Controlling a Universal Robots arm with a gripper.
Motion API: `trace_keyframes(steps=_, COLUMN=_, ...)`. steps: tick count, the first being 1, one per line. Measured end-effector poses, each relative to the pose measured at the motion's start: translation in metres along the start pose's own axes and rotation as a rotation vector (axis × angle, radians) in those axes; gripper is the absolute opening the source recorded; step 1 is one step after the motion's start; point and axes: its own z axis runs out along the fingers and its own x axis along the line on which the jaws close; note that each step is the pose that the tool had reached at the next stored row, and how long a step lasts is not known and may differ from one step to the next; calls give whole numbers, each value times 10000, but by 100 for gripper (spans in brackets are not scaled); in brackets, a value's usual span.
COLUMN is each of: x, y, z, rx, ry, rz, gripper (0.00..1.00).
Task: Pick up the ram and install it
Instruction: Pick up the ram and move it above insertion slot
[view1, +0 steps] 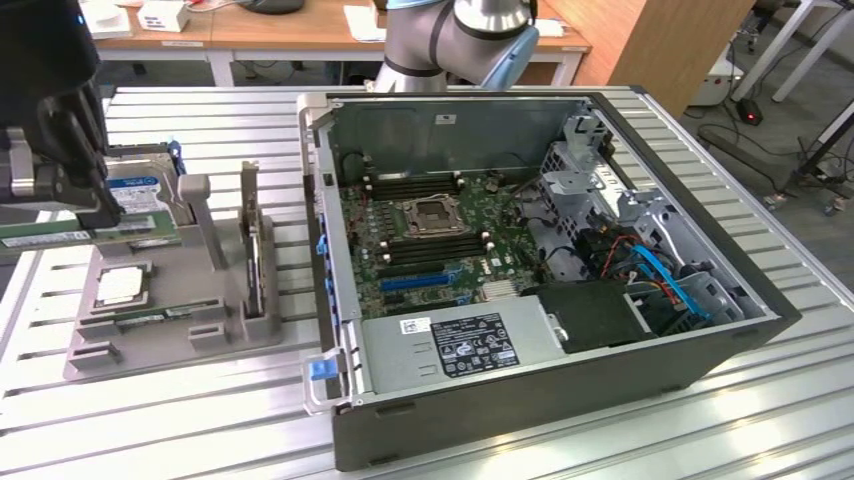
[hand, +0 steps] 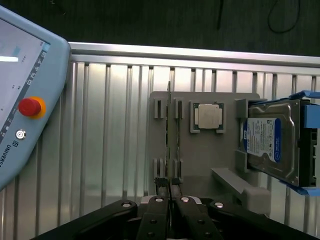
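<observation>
I count one tool (hand: 168, 186), and it is squeezed almost all the way shut on one thing: the ram (view1: 47, 240). In the wrist view I look along the ram's thin edge, so it is just a dark line running out from between the two fingers (hand: 156, 215). In the exterior view it is a flat green stick under the black tool. It is on the exterior view's left of the computer case (view1: 534, 400), by the edge of the grey holder (view1: 200, 325). One end of it is cut off by the edge of the picture, and the tool hides part of it. It is well apart from the green board (view1: 441, 225) inside the case, so it is not in a slot there yet.

On the holder I count one hard drive (hand: 265, 142) with a blue and white label and one small square silver chip (hand: 209, 116). The hard drive is cut off by the edge of the wrist view. A thin dark strip (view1: 144, 318) lies low in the holder just beside the chip, and it is a second ram.

There is one case, open so I can see inside, sitting on the ribbed metal desk (view1: 160, 430). Inside I see long dark slots on both sides of a square socket (view1: 434, 215), but they are too small for me to count. One control pad (hand: 25, 100) with one red button (hand: 30, 106) is near the holder, and part of it is cut off
</observation>
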Motion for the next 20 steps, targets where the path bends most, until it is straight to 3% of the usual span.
trace_keyframes(steps=10, x=-7, y=12, z=-250, rx=1, ry=-1, rz=4, gripper=11)
trace_keyframes(steps=20, x=-6, y=-7, z=-259, rx=-2, ry=2, rz=2, gripper=11)
